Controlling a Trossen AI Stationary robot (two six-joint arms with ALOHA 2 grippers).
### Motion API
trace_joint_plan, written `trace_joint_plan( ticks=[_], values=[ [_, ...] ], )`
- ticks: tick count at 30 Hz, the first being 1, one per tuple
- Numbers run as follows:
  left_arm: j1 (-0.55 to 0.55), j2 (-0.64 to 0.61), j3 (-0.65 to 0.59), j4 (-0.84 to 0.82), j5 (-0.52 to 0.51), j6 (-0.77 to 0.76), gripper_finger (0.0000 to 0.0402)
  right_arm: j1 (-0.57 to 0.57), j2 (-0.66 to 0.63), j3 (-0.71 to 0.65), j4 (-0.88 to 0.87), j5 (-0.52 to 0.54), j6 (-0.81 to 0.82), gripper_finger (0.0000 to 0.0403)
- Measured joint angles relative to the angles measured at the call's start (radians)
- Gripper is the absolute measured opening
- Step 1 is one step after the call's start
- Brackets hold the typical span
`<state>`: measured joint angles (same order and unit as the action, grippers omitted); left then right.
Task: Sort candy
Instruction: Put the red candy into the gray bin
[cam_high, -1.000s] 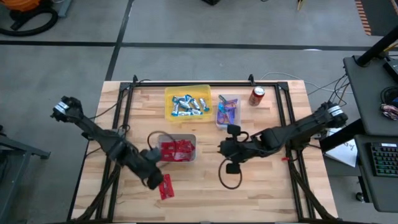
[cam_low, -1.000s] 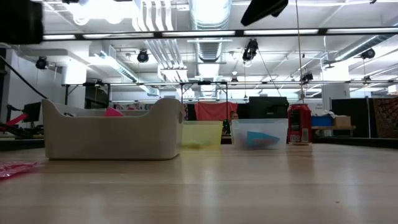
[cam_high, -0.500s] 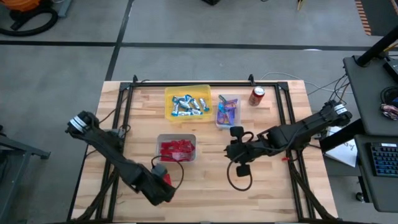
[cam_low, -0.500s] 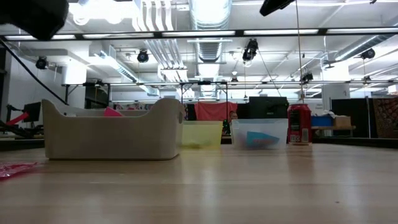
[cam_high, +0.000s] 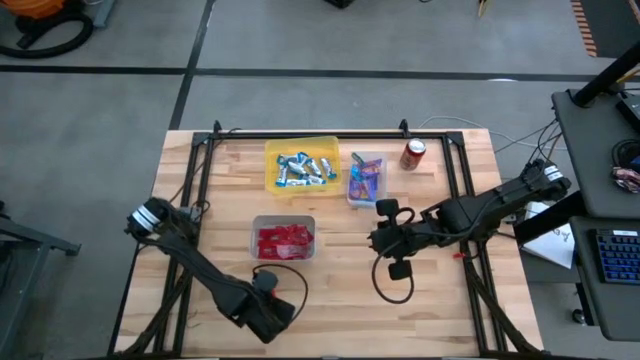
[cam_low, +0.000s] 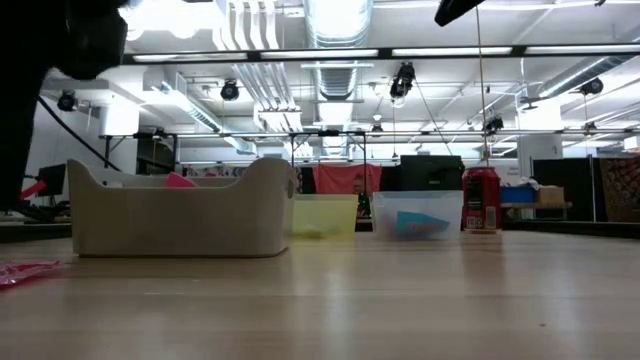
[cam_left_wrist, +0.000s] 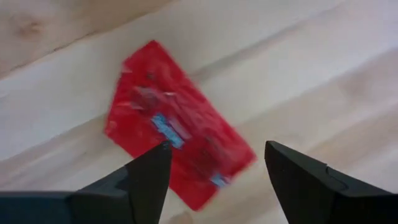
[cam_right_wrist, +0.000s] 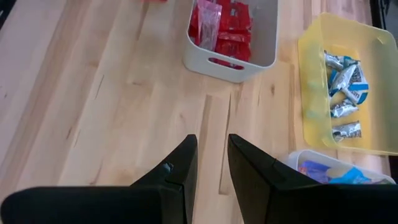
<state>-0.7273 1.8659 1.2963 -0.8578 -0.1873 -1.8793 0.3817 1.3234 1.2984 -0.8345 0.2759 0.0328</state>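
Observation:
One red candy packet (cam_left_wrist: 177, 121) lies flat on the wooden table near its near edge; it also shows at the low view's left edge as the packet (cam_low: 20, 272). My left gripper (cam_left_wrist: 214, 171) hangs over it, pointing steeply down. It is open, with one finger on each side of the packet's nearer end and no touch that I can see. In the high view my left gripper (cam_high: 264, 303) covers most of the packet. My right gripper (cam_right_wrist: 211, 165) is raised over the table's middle right, seen from above as the gripper (cam_high: 383, 240). A narrow gap between its fingers holds nothing.
A white bin (cam_high: 284, 240) of red packets stands at the centre. Behind it are a yellow bin (cam_high: 302, 165) of blue-and-silver bars and a clear bin (cam_high: 366, 178) of pink and blue packets. A red soda can (cam_high: 413, 153) stands at the far right. A black cable loop (cam_high: 393, 288) hangs under the right arm.
My left gripper has swung from beside the white bin toward the table's near edge and come down over the lone red packet, rolling as it went. My right gripper has drifted a little toward the table's right edge. The packet has stayed put.

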Motion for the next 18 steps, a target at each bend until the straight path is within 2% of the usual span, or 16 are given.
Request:
trace_joint_plan(
  ticks=[18],
  values=[
    [0.007, 0.129, 0.003, -0.020, 0.032, -0.016, 0.0227, 0.000, 0.005, -0.003, 0.002, -0.022, 0.000, 0.0082]
  ],
)
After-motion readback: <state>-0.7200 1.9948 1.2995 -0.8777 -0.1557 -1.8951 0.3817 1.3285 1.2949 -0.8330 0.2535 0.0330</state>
